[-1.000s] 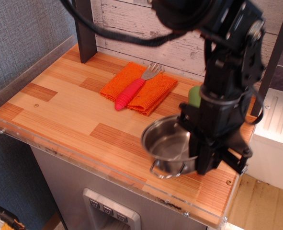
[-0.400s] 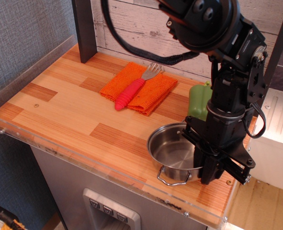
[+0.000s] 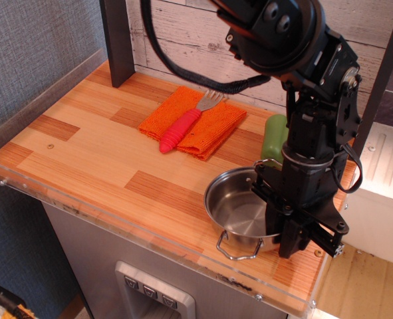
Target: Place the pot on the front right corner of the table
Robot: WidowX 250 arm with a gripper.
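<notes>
observation.image: pot (image 3: 239, 211) between fingers (image 3: 284, 229)

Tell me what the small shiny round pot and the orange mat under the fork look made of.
Small shiny round pot: apparently polished stainless steel, mirror-like inside, with wire loop handles. Orange mat: looks like woven cloth, judging by its ribbed, matte texture.

Whitewashed plank wall (image 3: 183, 40) behind, grey textured wall (image 3: 30, 53) on one side, white cabinet (image 3: 386, 193) opposite, pale wood floor (image 3: 362, 286).

A mock kitchen: plank table (image 3: 90, 143), whitewashed board wall (image 3: 183, 40), orange cloth (image 3: 203, 126) with fork (image 3: 186, 123).
</notes>
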